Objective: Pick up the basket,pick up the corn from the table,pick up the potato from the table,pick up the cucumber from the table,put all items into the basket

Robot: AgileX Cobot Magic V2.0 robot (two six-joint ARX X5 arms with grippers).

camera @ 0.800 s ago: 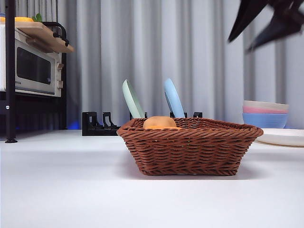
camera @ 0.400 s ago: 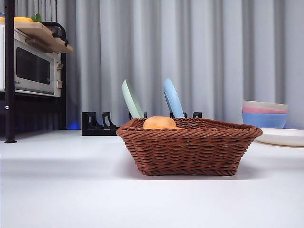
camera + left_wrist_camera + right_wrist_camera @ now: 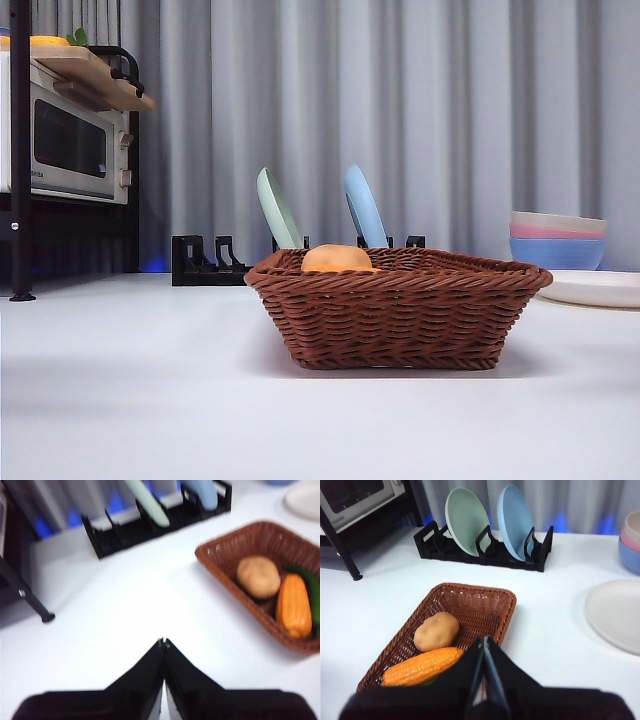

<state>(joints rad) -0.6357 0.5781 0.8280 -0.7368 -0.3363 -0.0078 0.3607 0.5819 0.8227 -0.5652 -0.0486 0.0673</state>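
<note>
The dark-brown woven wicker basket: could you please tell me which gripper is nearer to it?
Right. The right gripper, shut, hangs high up in front of the dark-brown woven wicker basket. The left gripper, shut, is off to the basket's side over bare table.

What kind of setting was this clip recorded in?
Probably a mock kitchen counter: a toaster oven on a shelf, a black dish rack holding two plates, stacked bowls, and a basket of vegetables on a white table.

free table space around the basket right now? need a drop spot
Bare tabletop between the basket and the white plate, and a wide bare stretch between the basket and the microwave stand's leg. A bare strip separates the basket from the plate rack. Inside the basket, the potato, corn and cucumber crowd one end; the rack-side end is free.
</note>
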